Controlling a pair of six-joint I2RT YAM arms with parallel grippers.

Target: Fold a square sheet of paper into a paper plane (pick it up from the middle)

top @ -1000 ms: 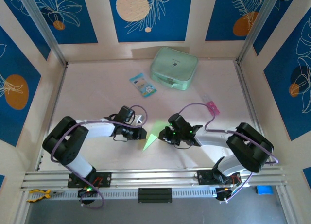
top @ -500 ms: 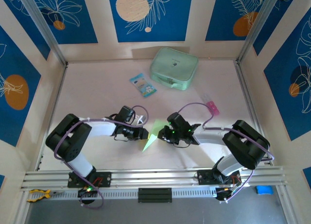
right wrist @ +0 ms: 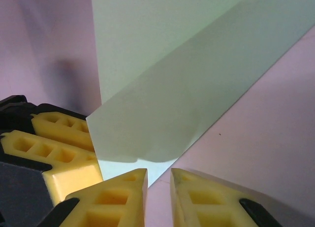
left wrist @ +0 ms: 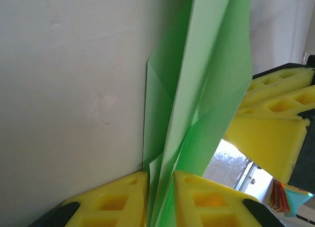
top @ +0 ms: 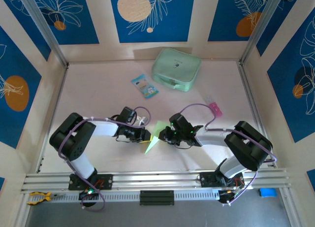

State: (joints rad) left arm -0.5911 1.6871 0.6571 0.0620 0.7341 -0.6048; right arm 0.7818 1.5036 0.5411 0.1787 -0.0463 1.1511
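On the pale tabletop point(top: 98, 89), a creased pointed pale-green paper sheet point(top: 154, 137) sits between the narrow-jawed left gripper's fingers, beside the right gripper point(top: 165, 134).

One folded green paper sheet point(top: 153, 138), one mint zip case point(top: 176, 69), one printed packet point(top: 144, 85), one small pink object point(top: 215, 108); two robot arms, the left arm point(top: 103, 128) and the right arm point(top: 211, 137).

bright, even overhead light washed the table point(top: 98, 89) in the top view, the arms point(top: 106, 129) throwing only soft, short shadows. at the left wrist, backlight glowed through the green paper point(left wrist: 211, 89), a patch below it blown white. the right wrist view was dimmer, the paper greyed by shade.
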